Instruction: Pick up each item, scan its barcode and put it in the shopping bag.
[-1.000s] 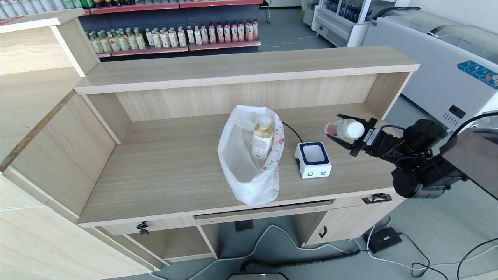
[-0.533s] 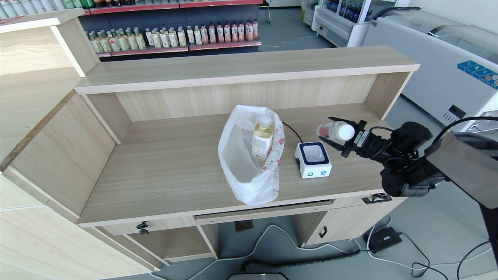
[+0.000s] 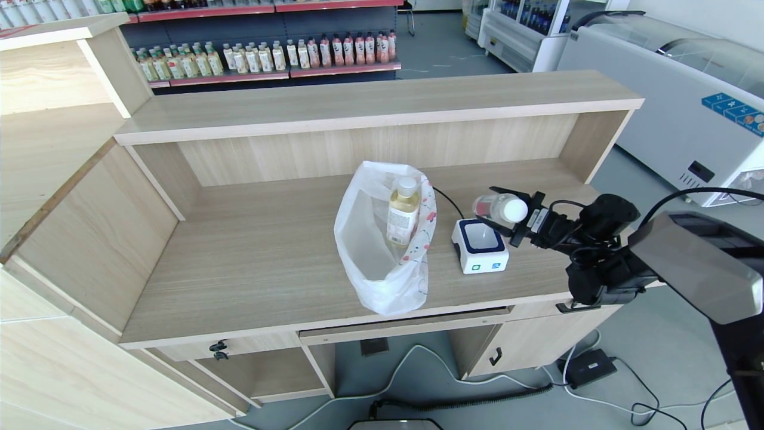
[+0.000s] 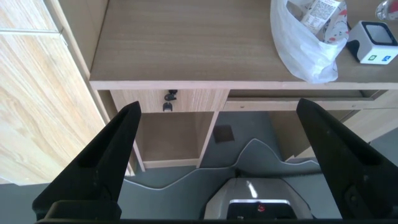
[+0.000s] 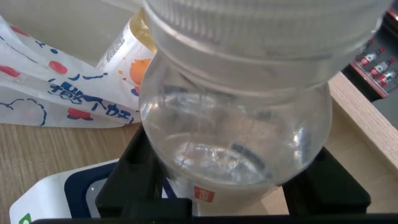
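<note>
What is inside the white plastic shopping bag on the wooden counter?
A clear bottle of yellow drink with a white cap stands inside the white plastic shopping bag. The bag's wall hides whatever lies at its bottom.

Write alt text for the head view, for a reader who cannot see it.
The right gripper holds a clear bottle with a white cap on its side just above a white barcode scanner on a wooden counter. To the scanner's left stands an open white shopping bag with a yellow drink bottle upright inside.
</note>
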Robot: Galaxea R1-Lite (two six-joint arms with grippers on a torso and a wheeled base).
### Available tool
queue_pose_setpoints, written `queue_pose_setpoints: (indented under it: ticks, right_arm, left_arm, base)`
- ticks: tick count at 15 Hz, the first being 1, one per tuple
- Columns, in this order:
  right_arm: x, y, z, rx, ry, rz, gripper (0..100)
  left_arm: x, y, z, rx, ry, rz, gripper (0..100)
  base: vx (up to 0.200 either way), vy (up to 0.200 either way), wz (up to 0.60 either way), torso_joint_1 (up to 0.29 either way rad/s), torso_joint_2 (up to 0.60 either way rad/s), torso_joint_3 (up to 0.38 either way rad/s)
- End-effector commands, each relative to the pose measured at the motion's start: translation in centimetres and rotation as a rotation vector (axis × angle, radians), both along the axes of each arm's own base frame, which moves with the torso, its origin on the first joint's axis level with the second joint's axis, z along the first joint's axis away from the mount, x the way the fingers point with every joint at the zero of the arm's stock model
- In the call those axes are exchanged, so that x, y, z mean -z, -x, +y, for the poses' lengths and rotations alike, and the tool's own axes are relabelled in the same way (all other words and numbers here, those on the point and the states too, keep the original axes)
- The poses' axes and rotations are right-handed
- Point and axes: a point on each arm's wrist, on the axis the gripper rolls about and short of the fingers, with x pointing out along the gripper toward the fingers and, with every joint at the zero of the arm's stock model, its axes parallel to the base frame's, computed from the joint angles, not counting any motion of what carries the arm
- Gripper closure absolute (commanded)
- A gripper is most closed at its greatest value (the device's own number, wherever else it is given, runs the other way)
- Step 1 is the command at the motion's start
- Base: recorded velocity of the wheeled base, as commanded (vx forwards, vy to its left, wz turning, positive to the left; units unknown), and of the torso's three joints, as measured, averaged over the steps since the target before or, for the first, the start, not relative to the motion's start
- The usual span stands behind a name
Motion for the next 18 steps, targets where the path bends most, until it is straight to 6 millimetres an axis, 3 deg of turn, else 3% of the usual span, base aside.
queue_pose_setpoints:
  ticks: [1,13,14,16,17,18]
  right_arm:
    - [0.6,-0.3,0.5,-0.011,0.0,0.006,100]
    - [0.3,-0.5,1.3,-0.031,-0.017,0.009,100]
    - [-1.0,-0.1,1.4,-0.032,-0.03,0.005,100]
    - [-6.8,2.1,2.1,0.017,-0.167,0.028,100]
    - [-10.1,4.3,2.0,0.06,-0.279,0.087,100]
    - [-10.5,4.7,2.0,0.066,-0.298,0.1,100]
  left_arm:
    - [0.0,0.0,0.0,0.0,0.0,0.0,0]
    - [0.0,0.0,0.0,0.0,0.0,0.001,0]
    - [0.0,0.0,0.0,0.0,0.0,0.0,0]
    - [0.0,0.0,0.0,0.0,0.0,0.0,0]
    - [0.0,0.0,0.0,0.0,0.0,0.001,0]
    - [0.0,0.0,0.0,0.0,0.0,0.0,0]
  base:
    - [0.0,0.0,0.0,0.0,0.0,0.0]
    - [0.0,0.0,0.0,0.0,0.0,0.0]
    - [0.0,0.0,0.0,0.0,0.0,0.0]
    - [0.0,0.0,0.0,0.0,0.0,0.0]
    - [0.0,0.0,0.0,0.0,0.0,0.0]
    - [0.0,0.0,0.0,0.0,0.0,0.0]
